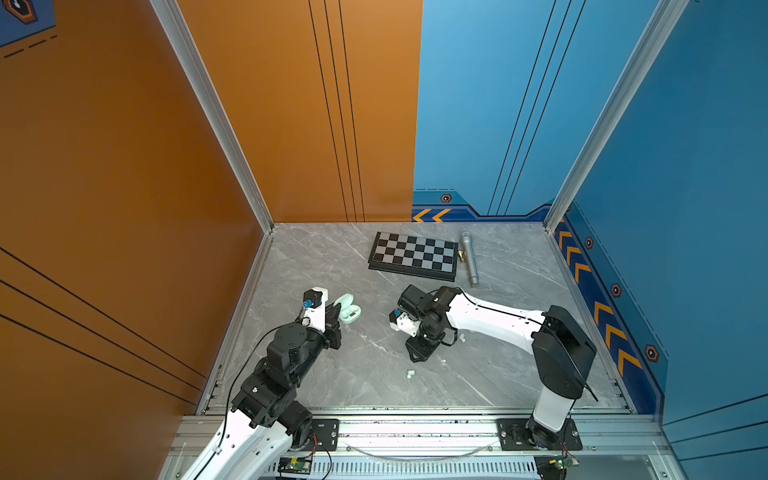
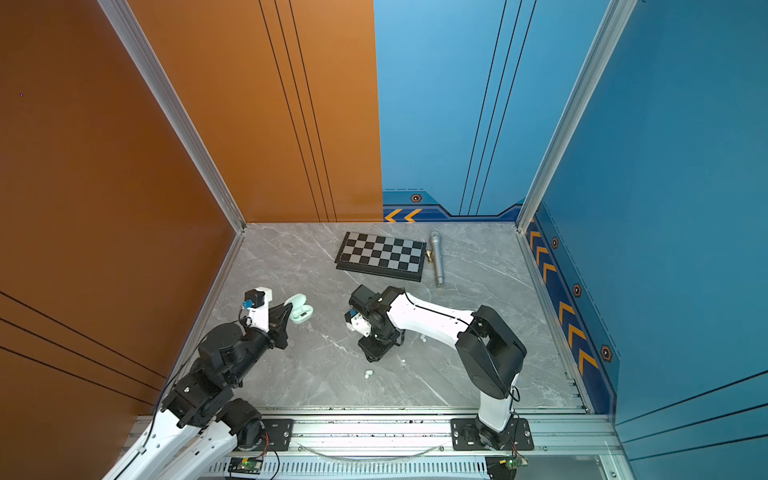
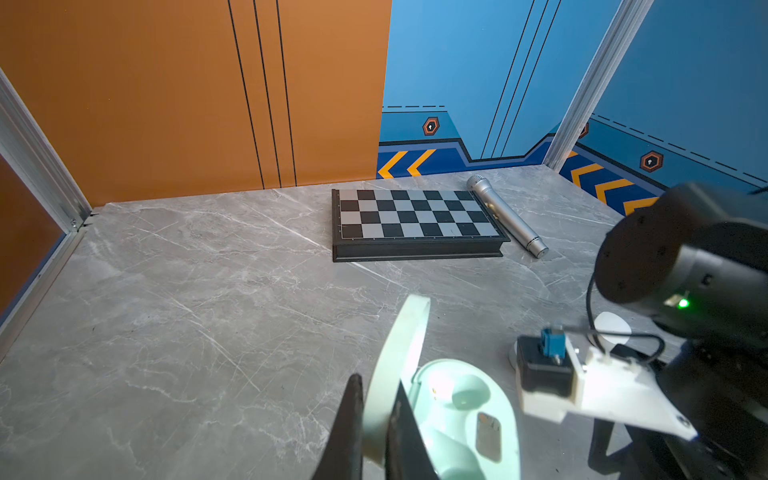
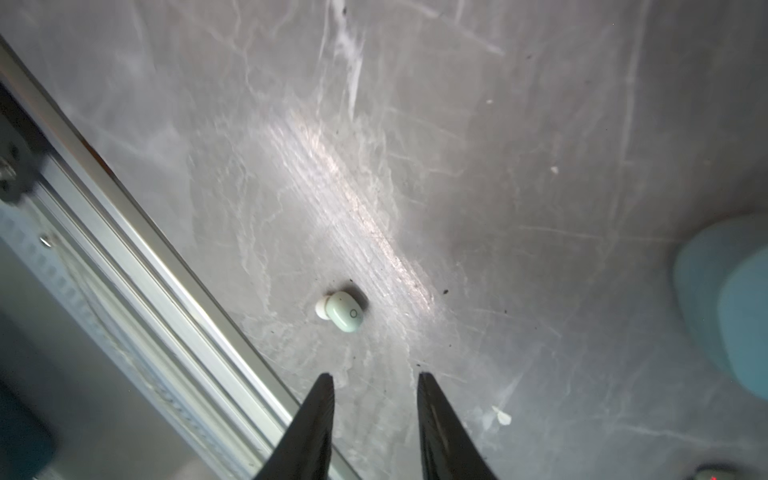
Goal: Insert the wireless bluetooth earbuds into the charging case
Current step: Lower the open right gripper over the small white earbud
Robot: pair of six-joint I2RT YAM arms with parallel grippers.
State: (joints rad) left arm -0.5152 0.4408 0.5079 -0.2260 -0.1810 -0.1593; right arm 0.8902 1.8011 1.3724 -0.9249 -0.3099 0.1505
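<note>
A mint green charging case [image 1: 349, 311] [image 3: 461, 407] lies open on the grey table, left of centre in both top views. Its lid [image 3: 401, 353] stands up, and my left gripper [image 3: 377, 401] [image 1: 336, 312] is shut on the lid's edge. Both cradles are empty hollows. A mint earbud [image 4: 344, 312] [image 1: 410, 374] with a white tip lies loose near the front rail. My right gripper [image 4: 375, 376] [image 1: 415, 356] hangs open just short of it, with nothing between the fingers. More pale earbuds [image 1: 461, 337] lie beside the right arm.
A folded chessboard [image 1: 413, 253] and a silver microphone [image 1: 469, 259] lie at the back of the table. A light blue object [image 4: 727, 299] sits to one side of the right gripper. The metal front rail [image 4: 137, 257] runs close to the loose earbud.
</note>
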